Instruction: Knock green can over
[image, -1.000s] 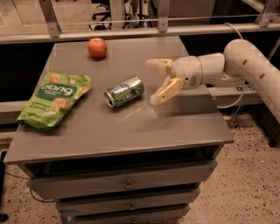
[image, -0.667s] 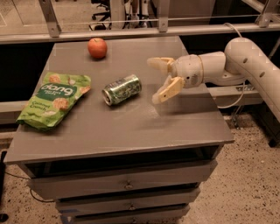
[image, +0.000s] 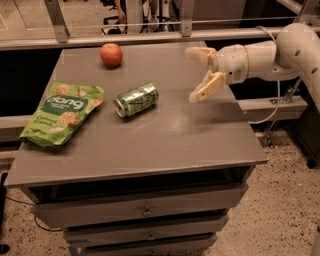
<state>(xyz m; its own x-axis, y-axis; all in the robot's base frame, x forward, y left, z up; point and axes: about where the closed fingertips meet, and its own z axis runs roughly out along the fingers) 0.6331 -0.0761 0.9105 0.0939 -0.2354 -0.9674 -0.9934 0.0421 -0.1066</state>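
The green can lies on its side near the middle of the grey table top, its silver top end turned to the front left. My gripper hangs above the right part of the table, well to the right of the can and not touching it. Its two pale fingers are spread wide and hold nothing. The white arm reaches in from the right edge.
A red apple sits at the back of the table. A flat green snack bag lies at the left. Drawers are below the front edge. A metal rail runs behind the table, and a cable hangs at the right.
The can has rolled a little to the left on its side. My gripper has drawn back to the right and risen, away from the can, still spread open.
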